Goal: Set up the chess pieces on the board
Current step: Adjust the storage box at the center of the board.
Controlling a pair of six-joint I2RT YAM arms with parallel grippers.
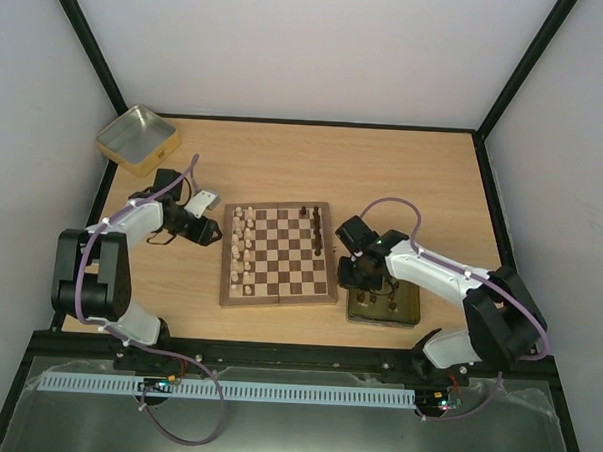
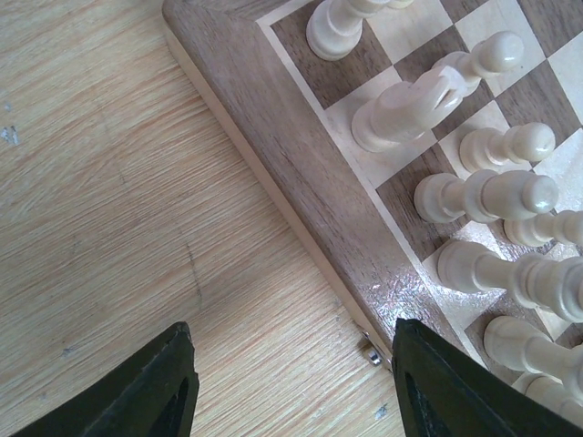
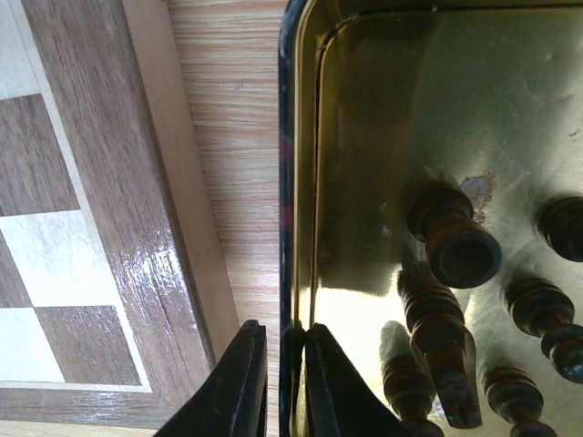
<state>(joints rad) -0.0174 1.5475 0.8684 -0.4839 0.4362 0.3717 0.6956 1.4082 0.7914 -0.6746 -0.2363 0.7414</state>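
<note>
The board (image 1: 276, 297) lies mid-table. Cream pieces (image 1: 243, 245) fill its two left columns, and a few dark pieces (image 1: 315, 227) stand at its far right. My left gripper (image 1: 213, 234) is open and empty over the bare table beside the board's left rim (image 2: 301, 182), close to the cream pieces (image 2: 410, 105); it also shows in the left wrist view (image 2: 296, 382). My right gripper (image 3: 287, 382) is nearly shut and empty over the left wall of a gold tin (image 3: 290, 182). Several dark pieces (image 3: 451, 241) lie in the tin.
The gold tin (image 1: 350, 310) sits right of the board's near right corner, with a narrow strip of table between them. A second gold tin (image 1: 137, 139) stands at the far left corner. Black frame posts border the table.
</note>
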